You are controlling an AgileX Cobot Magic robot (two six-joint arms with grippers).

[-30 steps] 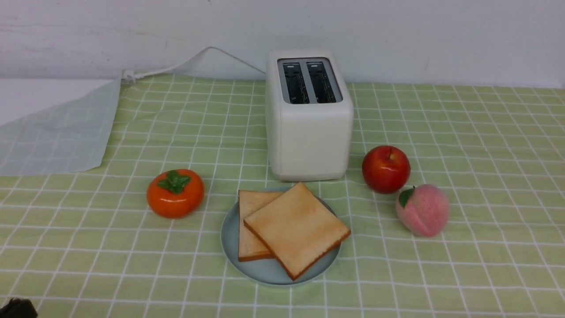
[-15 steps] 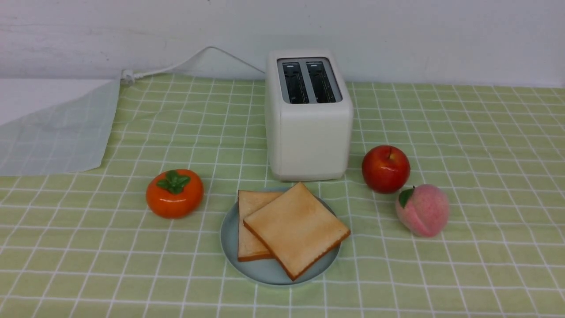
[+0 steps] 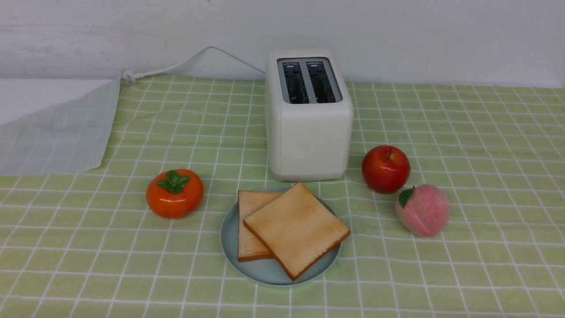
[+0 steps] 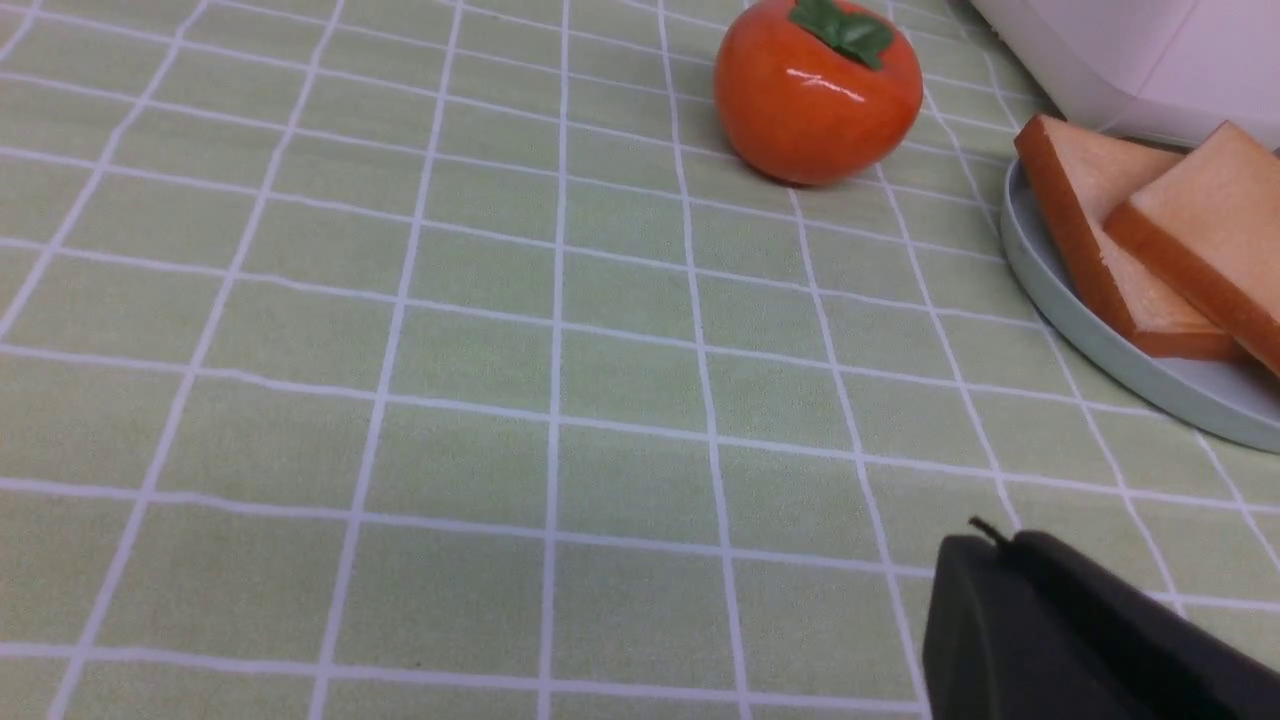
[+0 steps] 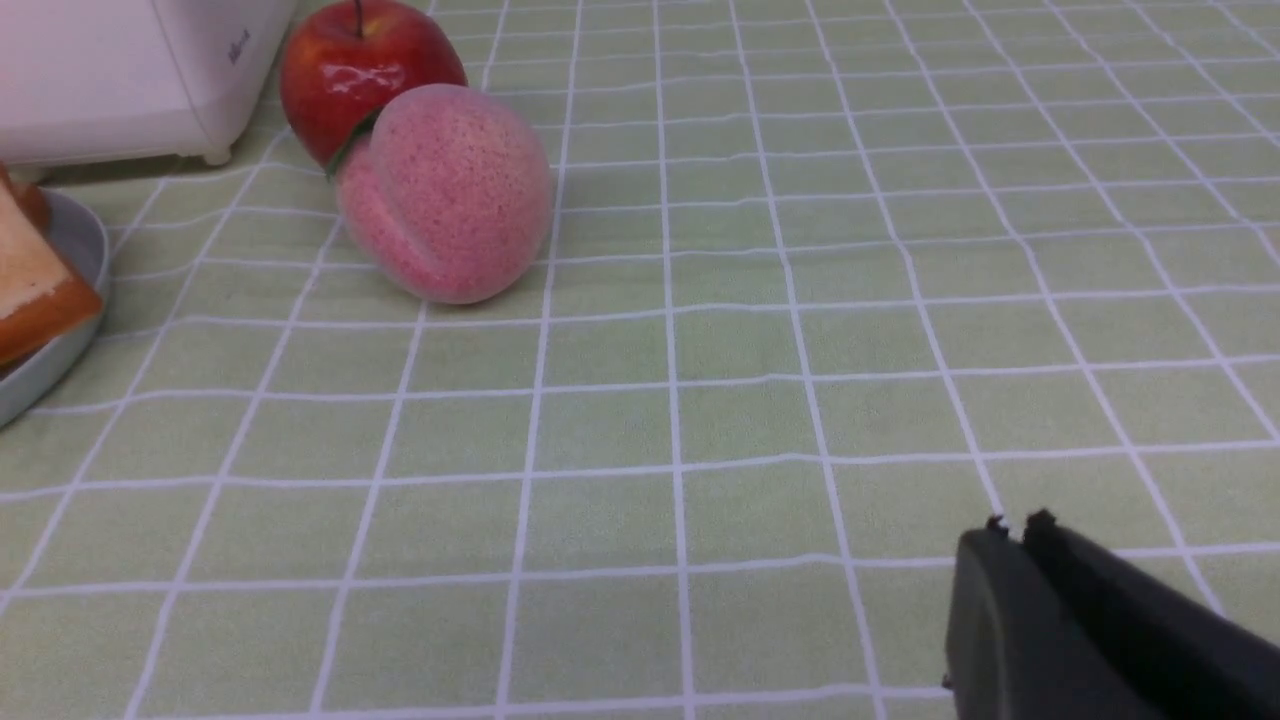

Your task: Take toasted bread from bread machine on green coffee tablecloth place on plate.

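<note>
wall: It is plain and whitish, with faint marks in the upper left of the front view [image 3: 397, 39].
cloth: The light green cloth [image 3: 494, 265] carries a thin white grid and has some small wrinkles. In the left part of the frame its pale piece [image 3: 57, 137] lies with a curved edge.
cord: The white cord [image 3: 185, 66] runs along the wall at the upper left, and its plug [image 3: 128, 76] is at the cloth's far edge.
toaster: The white toaster [image 3: 311, 141] stands upright at the upper middle, with two dark slots.
plate: The round plate [image 3: 265, 271] is at the lower middle, in front of the toaster.
toast: Two slices lie on the plate, the upper slice [image 3: 298, 229] turned and partly covering the lower slice [image 3: 251, 229].
fruit: A persimmon [image 3: 175, 194] is left of the plate; an apple [image 3: 386, 169] and a peach [image 3: 423, 210] are on the right.
left claw: The left claw [image 4: 1000, 545] is together, holding nothing.
right claw: The right claw [image 5: 1020, 530] has its tips nearly together, also holding nothing.
</note>
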